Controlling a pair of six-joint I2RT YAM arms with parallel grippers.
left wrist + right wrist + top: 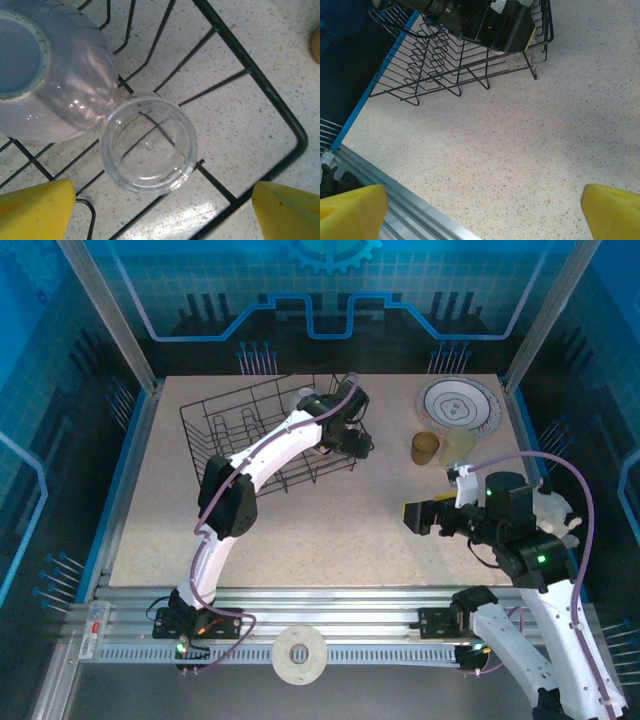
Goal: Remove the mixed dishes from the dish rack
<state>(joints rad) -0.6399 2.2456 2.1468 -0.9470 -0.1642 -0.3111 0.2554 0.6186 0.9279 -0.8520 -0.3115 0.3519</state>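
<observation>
The black wire dish rack (240,435) stands at the back left of the table. My left gripper (352,440) reaches down into its right end. In the left wrist view a clear glass cup (148,142) stands on the rack's floor wires (260,82), just beyond my open left gripper (162,215). A pale bowl (50,70) lies upside down against the cup. A round patterned plate (458,405), a brown cup (424,448) and a translucent yellowish cup (459,447) sit on the table at the back right. My right gripper (415,515) hovers open over bare table, holding nothing.
The right wrist view looks across speckled table (520,140) to the rack (445,65) and the left arm inside it. A roll of tape (300,655) lies on the metal rail at the near edge. Blue walls enclose the table.
</observation>
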